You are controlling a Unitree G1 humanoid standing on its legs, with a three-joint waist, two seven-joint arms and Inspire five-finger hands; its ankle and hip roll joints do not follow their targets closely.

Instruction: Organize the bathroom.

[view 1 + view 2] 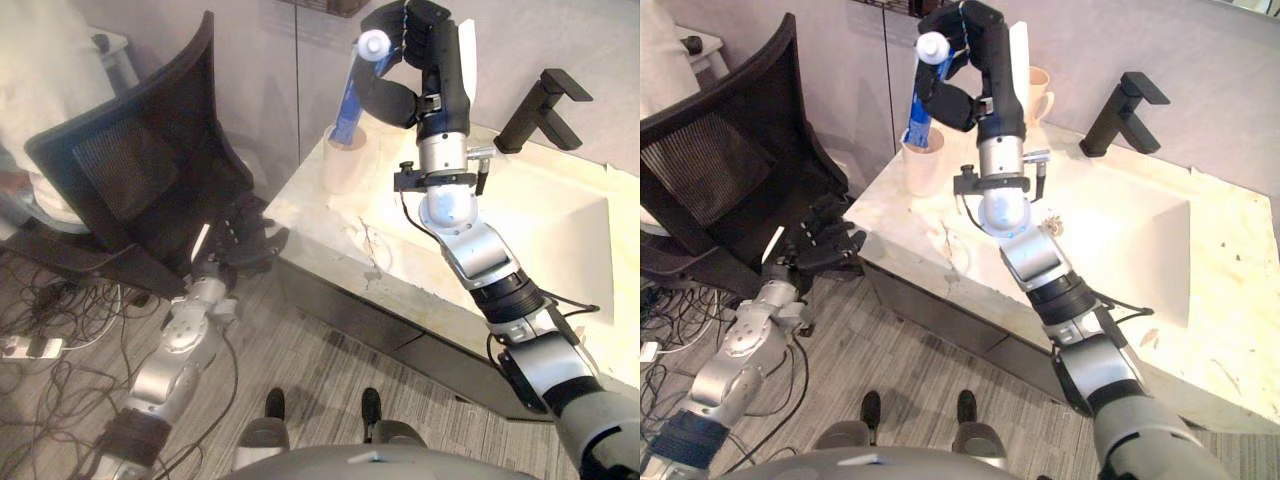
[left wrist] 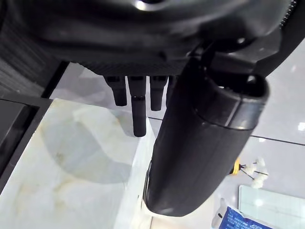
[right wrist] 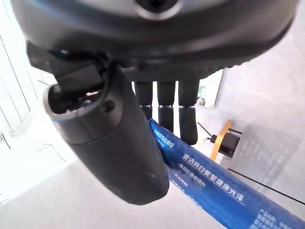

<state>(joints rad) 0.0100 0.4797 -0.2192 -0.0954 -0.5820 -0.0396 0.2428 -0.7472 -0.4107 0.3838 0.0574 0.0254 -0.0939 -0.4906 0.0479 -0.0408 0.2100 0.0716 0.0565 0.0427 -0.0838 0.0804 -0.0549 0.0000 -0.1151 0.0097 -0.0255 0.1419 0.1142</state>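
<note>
On the pale marble counter (image 1: 1240, 330), a sunken basin (image 1: 1120, 240) sits below a black faucet (image 1: 1125, 110), with a grey wall behind and grey plank flooring (image 1: 920, 360) in front. At the counter's left corner stands a cream cup (image 1: 925, 165), and a second cup (image 1: 1040, 90) is partly hidden behind the raised right arm. A black mesh office chair (image 1: 130, 180) stands left of the counter, with tangled cables beneath it. The blue toothpaste tube (image 1: 923, 95) points cap-up, its lower end inside the cream cup; how deep it goes cannot be made out. The right hand (image 1: 960, 70) has fingers and thumb curled round the tube near its white cap. The left hand (image 1: 825, 240) hangs low beside the counter's edge, fingers relaxed and empty.
</note>
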